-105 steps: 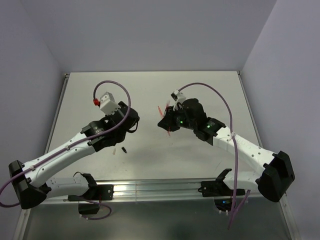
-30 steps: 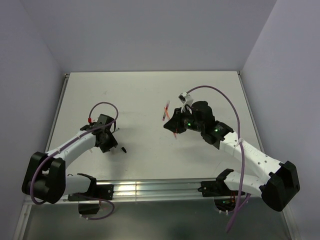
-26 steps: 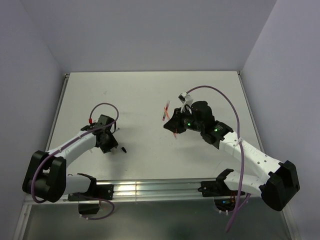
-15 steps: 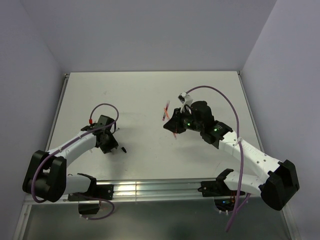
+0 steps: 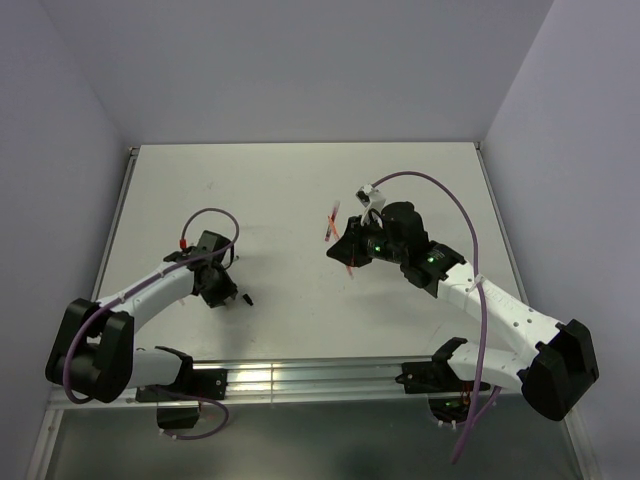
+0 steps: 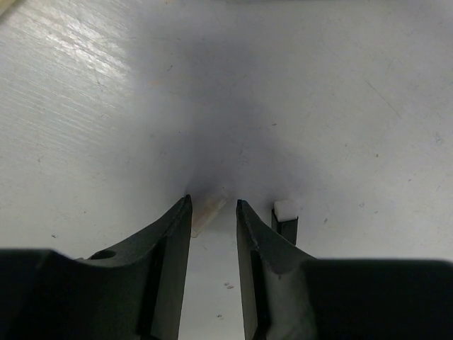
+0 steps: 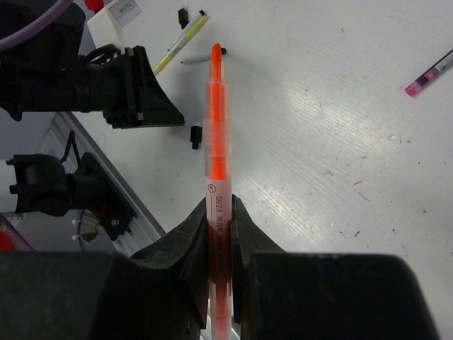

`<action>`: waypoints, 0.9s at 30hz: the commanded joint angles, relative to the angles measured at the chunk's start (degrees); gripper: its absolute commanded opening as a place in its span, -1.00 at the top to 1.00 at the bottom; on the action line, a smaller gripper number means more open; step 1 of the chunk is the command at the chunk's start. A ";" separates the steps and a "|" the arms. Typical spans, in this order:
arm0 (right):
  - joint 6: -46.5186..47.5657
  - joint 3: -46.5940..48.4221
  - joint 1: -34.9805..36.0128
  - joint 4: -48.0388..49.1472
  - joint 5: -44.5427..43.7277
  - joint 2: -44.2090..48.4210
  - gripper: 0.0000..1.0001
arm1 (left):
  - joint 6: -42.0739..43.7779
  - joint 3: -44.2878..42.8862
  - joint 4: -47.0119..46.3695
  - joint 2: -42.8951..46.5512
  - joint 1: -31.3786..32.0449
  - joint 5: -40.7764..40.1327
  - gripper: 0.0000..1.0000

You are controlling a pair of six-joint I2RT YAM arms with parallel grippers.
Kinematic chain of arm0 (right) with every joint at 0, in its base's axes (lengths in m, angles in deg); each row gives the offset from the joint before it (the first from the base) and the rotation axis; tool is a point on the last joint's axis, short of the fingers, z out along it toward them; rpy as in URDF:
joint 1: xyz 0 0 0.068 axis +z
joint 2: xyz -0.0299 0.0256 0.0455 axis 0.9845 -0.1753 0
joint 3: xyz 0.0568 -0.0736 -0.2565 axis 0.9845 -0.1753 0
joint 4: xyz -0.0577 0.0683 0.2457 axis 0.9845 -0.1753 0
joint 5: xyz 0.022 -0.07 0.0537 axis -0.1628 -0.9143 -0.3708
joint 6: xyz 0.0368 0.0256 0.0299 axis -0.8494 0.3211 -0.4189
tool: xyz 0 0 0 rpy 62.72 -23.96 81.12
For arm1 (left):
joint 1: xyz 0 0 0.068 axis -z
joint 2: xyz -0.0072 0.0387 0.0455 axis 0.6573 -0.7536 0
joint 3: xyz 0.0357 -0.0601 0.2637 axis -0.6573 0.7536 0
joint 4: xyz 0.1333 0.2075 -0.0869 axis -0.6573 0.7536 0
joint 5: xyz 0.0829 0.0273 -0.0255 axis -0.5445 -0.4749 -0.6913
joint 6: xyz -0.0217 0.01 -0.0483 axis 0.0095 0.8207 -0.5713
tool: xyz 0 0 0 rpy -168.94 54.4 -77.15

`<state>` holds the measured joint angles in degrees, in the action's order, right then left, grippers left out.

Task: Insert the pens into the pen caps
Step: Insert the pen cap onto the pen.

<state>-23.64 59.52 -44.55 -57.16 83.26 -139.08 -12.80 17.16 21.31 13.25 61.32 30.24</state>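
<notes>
1. Orange pen point(image 7: 216, 142) is clamped in the right gripper point(image 7: 218, 205); both fingers press tight on the barrel, and the tip points away from the wrist camera
2. Top view: the pen is tilted and held above the table point(image 5: 300, 180), near mid-table, right arm reaching in from the right
3. Left gripper point(image 6: 212, 202) is low at the table surface on the left side, fingers apart with a gap between them, not closed on anything
4. Clear cap point(image 6: 204, 212) lies on the table in the gap between those fingertips; cannot tell whether either finger touches it
5. Black cap point(image 5: 247, 298) lies on the table just beside the left gripper, on the side toward the right arm
6. Right wrist view: yellow pen point(image 7: 180, 44) lies flat on the table beyond the left arm, with a second black cap point(image 7: 182, 14) near its far end
7. Same view: dark pen point(image 7: 428, 72) with a pink end lies flat, well apart from the others, at the right edge
</notes>
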 commanded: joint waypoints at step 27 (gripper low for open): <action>-0.26 -0.23 -0.46 2.82 1.46 0.21 1.00 | -3.89 -1.94 0.52 -6.05 2.62 -0.84 0.60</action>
<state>-23.64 59.52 -44.57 -56.77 83.90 -139.08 -14.96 14.84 22.73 9.47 63.33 28.87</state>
